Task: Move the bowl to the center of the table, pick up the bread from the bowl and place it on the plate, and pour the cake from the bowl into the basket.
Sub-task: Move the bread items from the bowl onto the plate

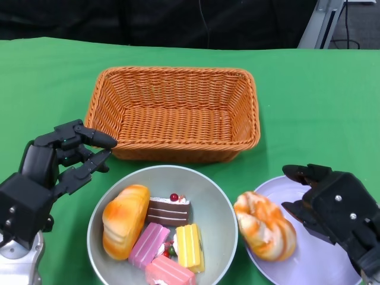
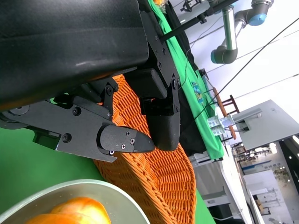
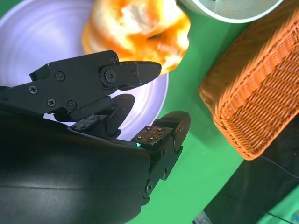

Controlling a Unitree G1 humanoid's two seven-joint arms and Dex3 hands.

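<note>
from the head view, the round grey bowl (image 1: 222,205) sits mid-table holding a golden bread loaf (image 1: 124,219) and cake slices (image 1: 169,237); another orange-glazed bread (image 1: 265,225) lies on the lilac plate (image 1: 309,267). right wrist view: the right hand (image 3: 135,107), fingers apart and empty, hangs beside that bread. left wrist view: the left hand (image 2: 135,121), shut and empty, hovers by the woven orange basket (image 2: 159,177); it should probably close squarely on the loaf.
</note>
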